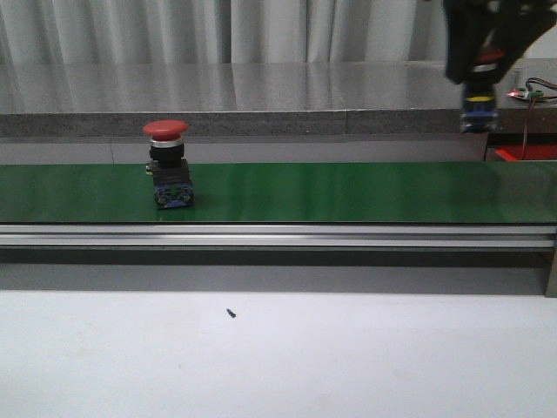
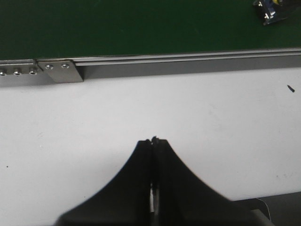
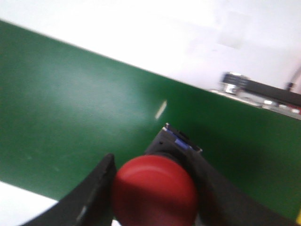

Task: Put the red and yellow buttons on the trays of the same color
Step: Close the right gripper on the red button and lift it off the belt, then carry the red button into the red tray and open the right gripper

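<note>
Front view puts the right gripper (image 1: 484,63) high at the far right, lifted above the green belt (image 1: 348,192), its fingers clamped on a red button (image 1: 488,59) whose dark body with a yellow and blue base hangs below them. Under it, just past the belt's end, a sliver of red tray (image 1: 525,153) shows. From the right wrist camera the held button's red cap (image 3: 155,190) fills the space between the two black fingers (image 3: 91,197), with the belt (image 3: 70,108) beneath. A second red button (image 1: 167,163) stands upright on the belt well away from those fingers. The left gripper (image 2: 154,141) hovers over the white table (image 2: 141,113), fingers pressed together on nothing, the belt's metal rail (image 2: 141,63) ahead of its tips.
</note>
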`<state>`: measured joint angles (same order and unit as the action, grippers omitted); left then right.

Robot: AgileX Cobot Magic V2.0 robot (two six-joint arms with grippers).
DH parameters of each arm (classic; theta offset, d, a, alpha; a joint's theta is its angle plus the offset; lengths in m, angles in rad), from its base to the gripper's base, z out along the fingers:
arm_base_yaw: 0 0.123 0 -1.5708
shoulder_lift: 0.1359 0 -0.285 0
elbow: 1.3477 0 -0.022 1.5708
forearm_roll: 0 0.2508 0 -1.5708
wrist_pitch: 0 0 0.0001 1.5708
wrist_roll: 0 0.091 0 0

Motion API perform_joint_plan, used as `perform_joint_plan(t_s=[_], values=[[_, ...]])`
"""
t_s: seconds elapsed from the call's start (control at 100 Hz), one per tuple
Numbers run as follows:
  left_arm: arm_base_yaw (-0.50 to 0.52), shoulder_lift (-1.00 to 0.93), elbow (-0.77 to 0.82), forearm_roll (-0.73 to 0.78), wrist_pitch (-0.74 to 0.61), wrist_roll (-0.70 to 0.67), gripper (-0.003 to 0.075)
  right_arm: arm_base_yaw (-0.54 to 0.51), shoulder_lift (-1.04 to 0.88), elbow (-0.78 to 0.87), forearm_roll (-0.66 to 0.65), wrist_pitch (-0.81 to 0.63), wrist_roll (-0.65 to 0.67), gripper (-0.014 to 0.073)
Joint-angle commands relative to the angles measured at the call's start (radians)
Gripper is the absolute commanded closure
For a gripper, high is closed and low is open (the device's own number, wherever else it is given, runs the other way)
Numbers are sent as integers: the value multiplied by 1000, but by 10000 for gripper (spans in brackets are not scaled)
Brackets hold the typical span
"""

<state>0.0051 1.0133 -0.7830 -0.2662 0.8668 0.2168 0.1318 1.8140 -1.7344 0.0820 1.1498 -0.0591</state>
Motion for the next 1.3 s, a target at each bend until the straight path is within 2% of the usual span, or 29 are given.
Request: perform_joint_plan(t_s=[0.0,0.31,0.52,0.75,1.06,1.29], values=[[-9,-17,-26,-23,-45,2,740,-86,-74,-32,-12,-20,1,377],[-9,-17,-26,-23,-45,2,740,-338,-74,-32,-12,-47,-4,377],[-9,-17,-26,-23,-45,2,740,-436,-16,-33,-3,-112,-5,377],[-9,-17,-26,-23,-45,2,740,-458,128,-146,63,-152,-27,377],[-9,-17,-26,-23,-45,2,740,-442,378,-461,99,-17,-52,377],[-9,-17,-26,-23,-45,2,740,-436,505,-543,119,10,-57,377]])
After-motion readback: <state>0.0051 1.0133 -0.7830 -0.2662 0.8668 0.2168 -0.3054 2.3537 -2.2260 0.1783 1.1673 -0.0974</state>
